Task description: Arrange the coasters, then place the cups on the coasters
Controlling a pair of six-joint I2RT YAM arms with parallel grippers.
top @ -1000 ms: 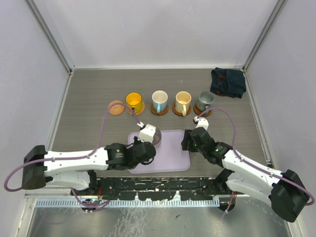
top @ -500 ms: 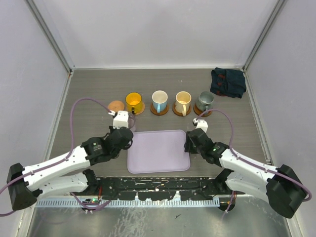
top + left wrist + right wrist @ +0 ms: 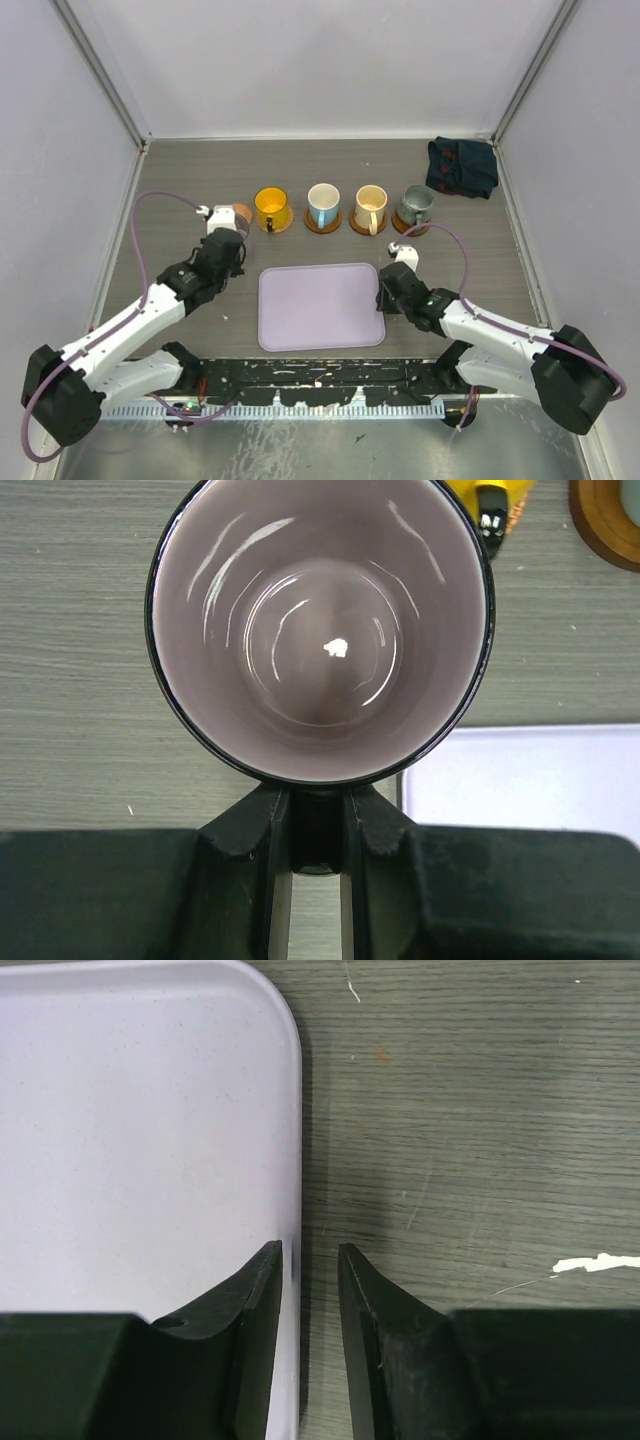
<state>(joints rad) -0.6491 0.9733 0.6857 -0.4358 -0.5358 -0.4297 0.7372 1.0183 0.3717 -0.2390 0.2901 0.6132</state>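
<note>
Nearest you, your right gripper [image 3: 310,1260] sits at the right edge of the lilac tray [image 3: 130,1110], lower middle of its wrist view. The jaws show just a thin slit with the tray rim running into it, and I can't tell if they're actually pinching it. Your left gripper [image 3: 318,815] is clamped on the handle of the purplish cup [image 3: 320,630], which is upright and fills that frame. From above, the wrist hides that cup and half the leftmost coaster [image 3: 238,213], so contact's unclear. Further back, the other four cups [image 3: 323,203] sit on their coasters [image 3: 322,228], all in full view. Dark cloth [image 3: 462,166] upper right.
</note>
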